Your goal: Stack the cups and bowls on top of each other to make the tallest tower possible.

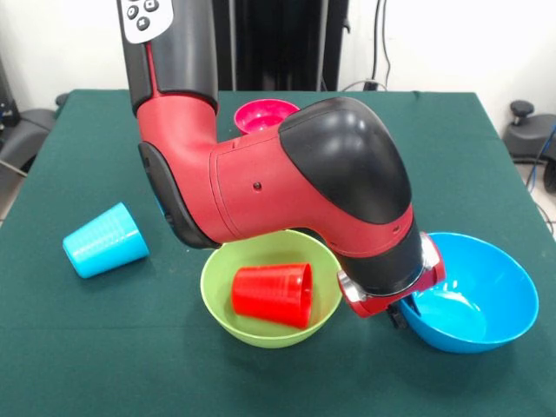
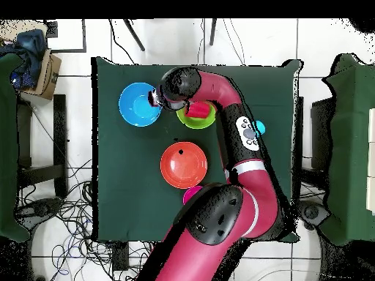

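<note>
A lime green bowl (image 1: 215, 269) stands at the table's near middle with a red cup (image 1: 274, 294) lying on its side inside it. A blue bowl (image 1: 508, 300) stands upright to its right. My gripper (image 1: 400, 314) hangs at the blue bowl's left rim, between the two bowls; its wrist hides how it stands. In the overhead view the gripper (image 2: 155, 97) sits at the edge of the blue bowl (image 2: 132, 108), next to the green bowl (image 2: 195, 124) and red cup (image 2: 198, 110). A light blue cup (image 1: 104, 241) lies on its side at the left.
A small pink-red bowl (image 1: 265, 113) stands at the back behind the arm. An orange bowl (image 2: 183, 165) stands mid-table in the overhead view; the arm hides it in the front view. A pink bowl (image 2: 191, 195) peeks out beside the arm.
</note>
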`<state>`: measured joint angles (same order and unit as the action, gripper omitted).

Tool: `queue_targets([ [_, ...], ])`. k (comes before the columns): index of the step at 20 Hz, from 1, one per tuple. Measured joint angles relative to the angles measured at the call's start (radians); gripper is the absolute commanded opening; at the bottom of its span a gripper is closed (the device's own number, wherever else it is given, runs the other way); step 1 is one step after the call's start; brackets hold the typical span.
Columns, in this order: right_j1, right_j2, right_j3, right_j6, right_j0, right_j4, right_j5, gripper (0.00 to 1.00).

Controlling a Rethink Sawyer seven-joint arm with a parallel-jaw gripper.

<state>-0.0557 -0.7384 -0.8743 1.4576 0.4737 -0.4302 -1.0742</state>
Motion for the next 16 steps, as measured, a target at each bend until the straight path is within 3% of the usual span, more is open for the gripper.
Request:
queue_targets([
  [9,-0.024,-0.002,-0.001,0.000,0.011,0.000,-0.002,0.00],
  [16,-0.104,-0.003,-0.032,0.000,0.041,0.013,-0.030,0.00],
])
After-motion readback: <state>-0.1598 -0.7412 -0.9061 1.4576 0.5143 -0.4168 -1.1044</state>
